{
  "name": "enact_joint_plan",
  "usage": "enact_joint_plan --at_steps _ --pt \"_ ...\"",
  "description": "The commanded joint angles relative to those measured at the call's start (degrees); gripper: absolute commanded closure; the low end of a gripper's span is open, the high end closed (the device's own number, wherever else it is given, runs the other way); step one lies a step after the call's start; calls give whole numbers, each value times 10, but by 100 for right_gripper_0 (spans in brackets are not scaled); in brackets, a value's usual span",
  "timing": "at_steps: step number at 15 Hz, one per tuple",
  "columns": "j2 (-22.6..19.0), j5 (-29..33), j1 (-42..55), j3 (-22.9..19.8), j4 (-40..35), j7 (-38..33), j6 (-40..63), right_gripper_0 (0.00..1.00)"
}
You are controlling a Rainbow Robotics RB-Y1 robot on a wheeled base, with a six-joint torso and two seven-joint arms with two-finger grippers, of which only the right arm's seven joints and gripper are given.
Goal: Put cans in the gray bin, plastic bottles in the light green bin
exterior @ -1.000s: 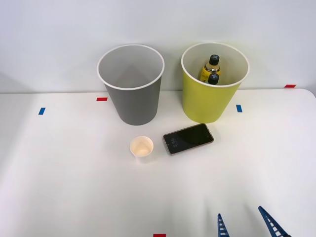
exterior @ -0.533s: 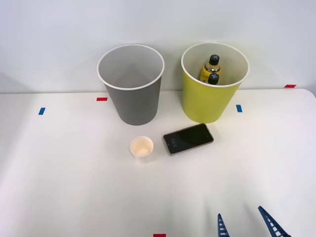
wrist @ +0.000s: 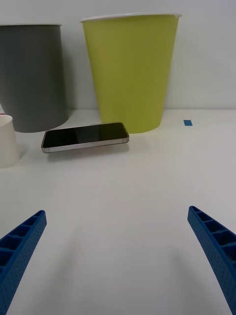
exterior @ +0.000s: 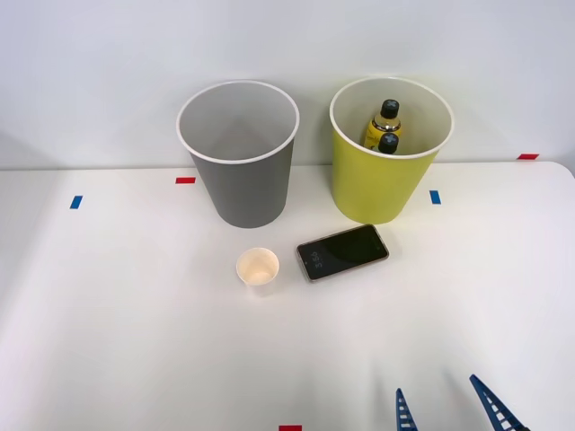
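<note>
The gray bin [exterior: 240, 171] stands at the back of the white table, and what lies in it is hidden from me. To its right stands the light green bin [exterior: 388, 171], with two plastic bottles [exterior: 384, 126] with black caps and amber liquid standing inside. Both bins also appear in the right wrist view, the gray bin [wrist: 30, 78] and the light green bin [wrist: 130, 74]. My right gripper [exterior: 445, 409] is low at the table's near edge, open, its blue ribbed fingertips [wrist: 22, 241] apart with nothing between them. The cans are out of view.
A black smartphone [exterior: 342, 251] lies flat in front of the light green bin. A small cream paper cup [exterior: 258, 270] stands upright to its left, in front of the gray bin. Small red and blue tape marks dot the table [exterior: 135, 341].
</note>
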Motion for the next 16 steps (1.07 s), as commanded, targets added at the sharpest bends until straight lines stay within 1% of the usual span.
enact_joint_plan --at_steps 1,16 --pt "0 0 0 0 0 0 0 0" --pt "0 0 0 0 0 0 0 0"
